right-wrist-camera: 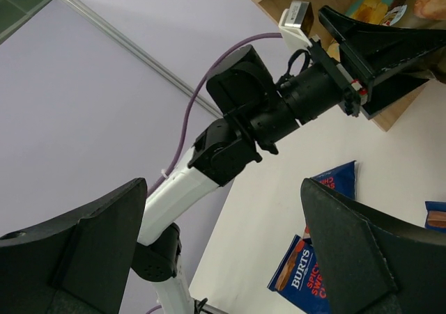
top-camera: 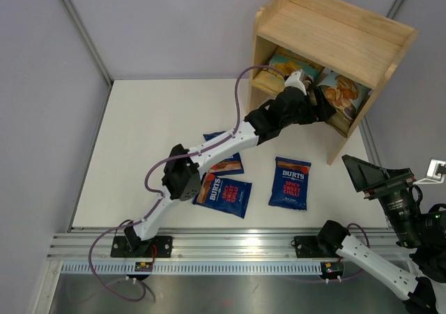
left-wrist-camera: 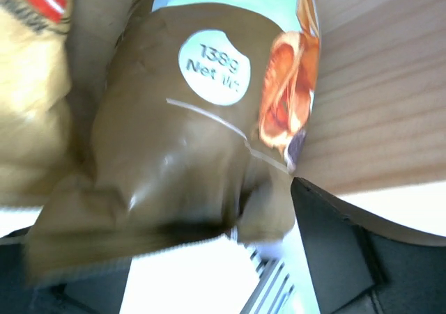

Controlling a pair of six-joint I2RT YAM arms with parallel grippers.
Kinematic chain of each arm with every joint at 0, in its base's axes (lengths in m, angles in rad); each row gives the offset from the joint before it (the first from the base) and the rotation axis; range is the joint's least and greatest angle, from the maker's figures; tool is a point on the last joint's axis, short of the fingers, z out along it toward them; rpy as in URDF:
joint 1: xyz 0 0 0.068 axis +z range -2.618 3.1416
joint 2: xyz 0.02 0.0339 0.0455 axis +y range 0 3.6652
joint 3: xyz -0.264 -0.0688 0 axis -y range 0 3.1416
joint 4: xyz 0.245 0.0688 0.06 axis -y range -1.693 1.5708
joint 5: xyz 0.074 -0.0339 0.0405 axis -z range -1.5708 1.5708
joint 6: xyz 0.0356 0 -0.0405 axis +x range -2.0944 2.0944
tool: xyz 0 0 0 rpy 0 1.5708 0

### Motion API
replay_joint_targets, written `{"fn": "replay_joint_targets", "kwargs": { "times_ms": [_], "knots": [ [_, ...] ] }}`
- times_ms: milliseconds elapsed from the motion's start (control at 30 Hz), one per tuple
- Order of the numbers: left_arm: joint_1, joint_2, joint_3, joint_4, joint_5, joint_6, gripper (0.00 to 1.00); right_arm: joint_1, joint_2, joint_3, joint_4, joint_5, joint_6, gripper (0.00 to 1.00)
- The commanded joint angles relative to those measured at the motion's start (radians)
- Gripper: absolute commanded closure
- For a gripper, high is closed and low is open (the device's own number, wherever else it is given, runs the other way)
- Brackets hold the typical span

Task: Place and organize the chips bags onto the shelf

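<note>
The chips bags (top-camera: 224,194) number five: three dark blue bags (top-camera: 290,182) lie flat on the desk (top-camera: 153,140), one of them partly under the left arm, while a tan bag (top-camera: 293,65) and a light blue bag (top-camera: 343,95) stand side by side on the lower tier of the one wooden shelf (top-camera: 334,32). The top tier is bare. The left fingers (left-wrist-camera: 334,251) reach into that lower tier at the light blue bag. In the wrist view they stand spread to either side of its crumpled bottom seam, so they look released rather than pinching it. The right fingers (right-wrist-camera: 362,251) hang wide apart near the right edge of the desk with nothing between them. These bags are probably light, puffy with air and slick on the film, and the chips inside would crush under a hard squeeze. The flat crimped seam at the top or bottom edge looks like the safest place to grip, since it gives a firm, thin tab. A bag lying flat may need one edge lifted before the fingers can close on it.
</note>
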Motion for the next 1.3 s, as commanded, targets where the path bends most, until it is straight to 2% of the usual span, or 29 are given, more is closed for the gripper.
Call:
{"fn": "replay_joint_targets", "kwargs": {
  "times_ms": [0, 33, 133, 400, 500, 533, 600, 633, 700, 733, 800, 833, 900, 1000, 1133, 1267],
  "knots": [
    [-0.002, -0.115, -0.017, -0.099, 0.021, 0.064, 0.10, 0.000, -0.001, -0.013, 0.042, -0.009, 0.007, 0.01],
    [-0.002, -0.150, -0.053, -0.094, 0.027, 0.078, 0.01, 0.000, 0.000, -0.016, 0.041, 0.002, 0.000, 0.01],
    [-0.004, -0.202, -0.112, -0.073, 0.045, 0.102, 0.01, 0.000, 0.008, -0.027, 0.046, 0.020, -0.019, 0.00],
    [-0.008, -0.447, -0.415, -0.031, 0.053, 0.184, 0.01, 0.000, 0.060, -0.039, 0.047, 0.071, -0.083, 0.01],
    [-0.010, -0.547, -0.541, -0.042, 0.005, 0.252, 0.01, 0.000, 0.118, -0.033, 0.032, 0.063, -0.121, 0.01],
    [-0.007, -0.627, -0.651, -0.042, -0.046, 0.274, 0.01, 0.000, 0.169, -0.027, 0.017, 0.050, -0.132, 0.01],
    [-0.004, -0.722, -0.757, -0.053, -0.140, 0.322, 0.01, 0.000, 0.227, -0.013, -0.028, 0.024, -0.160, 0.01],
    [0.019, -0.811, -0.872, -0.053, -0.147, 0.326, 0.01, 0.000, 0.277, -0.015, -0.031, -0.025, -0.170, 0.01],
    [0.058, -0.891, -0.984, -0.048, -0.147, 0.325, 0.01, 0.000, 0.312, -0.041, -0.017, -0.059, -0.164, 0.01],
    [0.108, -0.964, -1.082, -0.038, -0.138, 0.323, 0.01, 0.000, 0.331, -0.056, -0.010, -0.093, -0.169, 0.00],
    [0.179, -1.017, -1.176, -0.030, -0.118, 0.311, 0.01, 0.002, 0.335, -0.117, 0.060, -0.142, -0.196, 0.01],
    [0.258, -1.052, -1.260, -0.007, -0.077, 0.311, 0.01, 0.000, 0.332, -0.159, 0.113, -0.210, -0.209, 0.01],
    [0.341, -1.072, -1.327, 0.024, 0.027, 0.317, 0.01, 0.000, 0.326, -0.193, 0.154, -0.310, -0.221, 0.01],
    [0.522, -1.037, -1.402, 0.094, 0.195, 0.337, 0.01, 0.000, 0.336, -0.231, 0.199, -0.410, -0.250, 0.00],
    [0.616, -0.911, -1.411, 0.159, 0.374, 0.348, 0.01, 0.000, 0.361, -0.236, 0.200, -0.492, -0.272, 0.01],
    [0.654, -0.796, -1.413, 0.223, 0.474, 0.331, 0.10, 0.000, 0.368, -0.247, 0.199, -0.545, -0.281, 0.01]
  ]
}}
